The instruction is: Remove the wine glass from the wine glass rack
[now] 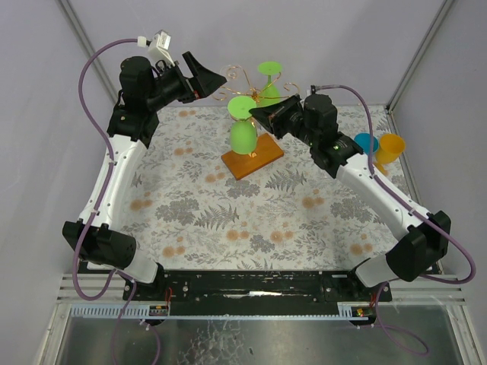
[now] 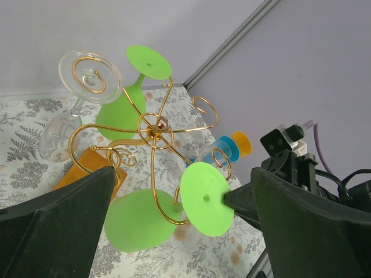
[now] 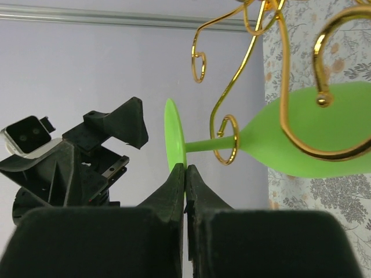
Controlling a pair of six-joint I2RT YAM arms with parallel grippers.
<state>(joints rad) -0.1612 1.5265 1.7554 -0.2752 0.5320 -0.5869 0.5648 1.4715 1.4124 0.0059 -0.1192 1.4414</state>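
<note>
The wine glass rack [image 1: 245, 76] is gold wire on an orange base [image 1: 257, 161]. A green wine glass [image 1: 243, 135] hangs upside down from a front arm, its stem [image 3: 206, 143] in a wire curl. My right gripper [image 3: 185, 168] is shut on the rim of that glass's round foot [image 3: 174, 136]. In the left wrist view the same foot [image 2: 206, 198] has the right gripper's tip [image 2: 232, 201] pinching its edge. My left gripper [image 2: 182, 174] hovers open to the left of the rack, touching nothing.
A second green glass [image 2: 119, 113] and a clear glass [image 2: 55, 136] hang from the rack's far arms. A blue cup [image 1: 366, 143] and an orange cup [image 1: 391, 148] stand at the right back corner. The enclosure walls rise close behind the rack.
</note>
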